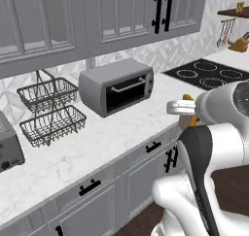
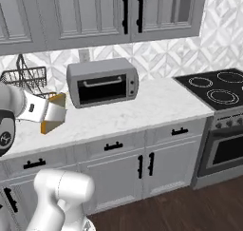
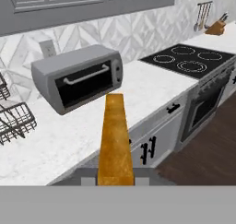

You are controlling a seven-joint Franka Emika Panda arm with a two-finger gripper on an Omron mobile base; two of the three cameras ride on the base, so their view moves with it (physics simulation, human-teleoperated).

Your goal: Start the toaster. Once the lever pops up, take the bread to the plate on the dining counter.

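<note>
The bread (image 3: 115,140) is out of the toaster (image 1: 9,147) and in the robot's grip, so this is the carrying leg of the job. The gripper (image 2: 47,112) has its fingers pinched tight on the slice, holding it on edge above the worktop (image 2: 142,104), in front of the grey oven (image 2: 102,82). From the hand camera the orange crust runs straight out ahead, pointing toward the oven and the stove (image 3: 184,61) beyond. The toaster sits off at the far left end of the worktop, well apart from the hand. Next, I'd say, the base must swing away from this wall and find the dining counter, keeping that pinch steady so the slice doesn't slip.
</note>
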